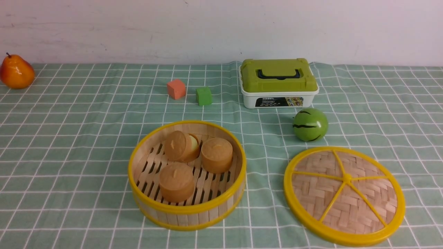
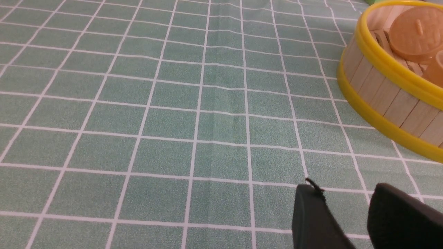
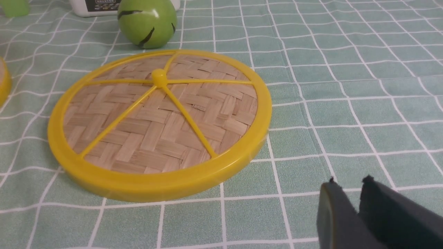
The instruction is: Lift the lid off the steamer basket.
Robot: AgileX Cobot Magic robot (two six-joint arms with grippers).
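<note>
On the checked worktop, lid set aside near its front right corner, leaving basket buns reachable; left fingers apart, right fingers slightly apart, both unloaded

orange fruit: cut by the front view's left edge
steamer basket: runs off the left wrist view's upper right
box label: small print unreadable

The white box seems to read "MODEL".
</note>
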